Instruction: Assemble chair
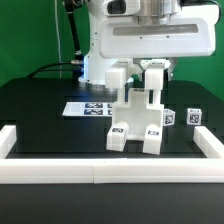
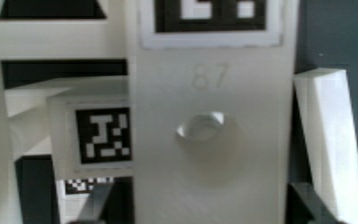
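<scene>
The chair (image 1: 138, 118) is a partly built white blocky piece with black-and-white tags. It stands upright on the black table in the middle of the exterior view. My gripper (image 1: 152, 80) comes down on it from above, with a finger on each side of its upper part. In the wrist view, a broad white chair panel (image 2: 202, 110) with a tag and a round knob fills the gap between the dark fingers (image 2: 105, 200), which lie against its edges. My gripper (image 2: 202, 192) is shut on this panel. A second tagged chair part (image 2: 101, 135) shows beside it.
The marker board (image 1: 85, 108) lies flat on the table at the exterior view's left, behind the chair. A small white tagged block (image 1: 193, 117) stands at the exterior view's right. A low white border rail (image 1: 110, 172) runs along the front and both sides.
</scene>
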`<state>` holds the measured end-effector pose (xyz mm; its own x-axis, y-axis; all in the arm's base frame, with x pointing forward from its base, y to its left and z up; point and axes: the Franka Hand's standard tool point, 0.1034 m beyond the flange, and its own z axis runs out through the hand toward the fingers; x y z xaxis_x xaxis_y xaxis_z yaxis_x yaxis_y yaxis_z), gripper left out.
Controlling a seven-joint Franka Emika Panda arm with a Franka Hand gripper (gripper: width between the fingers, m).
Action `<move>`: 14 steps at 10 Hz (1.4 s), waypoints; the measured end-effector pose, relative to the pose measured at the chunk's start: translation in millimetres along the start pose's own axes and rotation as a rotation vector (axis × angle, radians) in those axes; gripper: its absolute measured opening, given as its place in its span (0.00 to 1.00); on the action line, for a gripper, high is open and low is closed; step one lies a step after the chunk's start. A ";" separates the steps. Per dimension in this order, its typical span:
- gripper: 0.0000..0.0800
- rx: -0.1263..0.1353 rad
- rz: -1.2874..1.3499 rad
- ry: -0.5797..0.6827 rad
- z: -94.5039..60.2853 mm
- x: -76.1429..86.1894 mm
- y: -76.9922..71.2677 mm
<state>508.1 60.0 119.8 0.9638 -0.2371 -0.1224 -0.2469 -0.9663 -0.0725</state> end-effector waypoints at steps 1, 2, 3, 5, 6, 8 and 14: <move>0.36 0.000 0.000 0.000 0.1 -0.8 0.3; 0.36 0.000 0.000 0.002 0.4 -0.7 0.3; 0.36 0.000 -0.001 0.003 0.5 -0.1 0.9; 0.36 0.000 0.002 0.006 0.5 3.0 2.8; 0.36 0.000 0.003 0.009 0.2 5.9 2.3; 0.36 0.000 0.004 0.013 -0.4 10.0 2.1; 0.36 -0.001 0.010 0.017 0.4 12.8 -3.8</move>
<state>521.3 60.7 118.1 0.9627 -0.2488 -0.1059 -0.2569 -0.9639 -0.0704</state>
